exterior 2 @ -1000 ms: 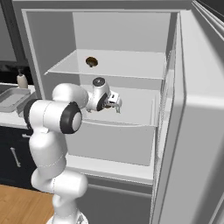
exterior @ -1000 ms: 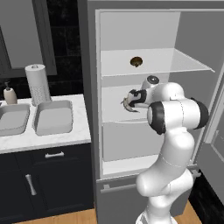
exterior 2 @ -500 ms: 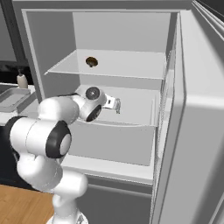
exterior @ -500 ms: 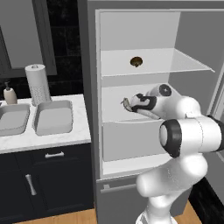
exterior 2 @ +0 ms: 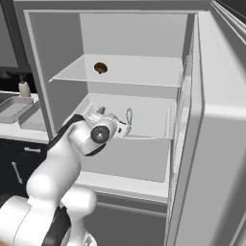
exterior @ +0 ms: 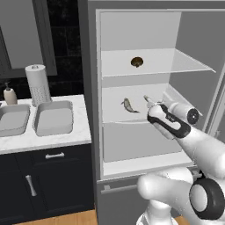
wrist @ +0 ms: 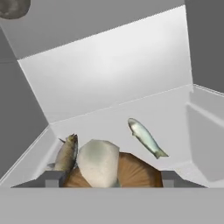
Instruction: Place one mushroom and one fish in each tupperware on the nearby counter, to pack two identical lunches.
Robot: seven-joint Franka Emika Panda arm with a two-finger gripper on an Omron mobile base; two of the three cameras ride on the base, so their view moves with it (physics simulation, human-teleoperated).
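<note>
Fish (exterior: 128,105) lying on middle fridge shelf (exterior: 132,116), long axis slanting, beside gripper (exterior: 149,102). Seen from right: upper mushroom (exterior 2: 100,67) above. Hand camera: mushroom (wrist: 105,168) pinched between fingertips (wrist: 52,178), stem forward; fish (wrist: 145,138) angled diagonally beyond.

You were in a kitchen: open fridge (exterior: 145,88), marble counter (exterior: 44,140), navy cabinets (exterior: 44,184), paper towel roll (exterior: 38,84).

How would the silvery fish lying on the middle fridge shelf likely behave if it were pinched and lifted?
The silvery fish is slender and tapered, so it is probably light, yet it might pivot or droop unless pinched mid-body. Its smooth-looking skin suggests it could slip. Lying flat on the shelf, it seems unlikely to roll.
</note>
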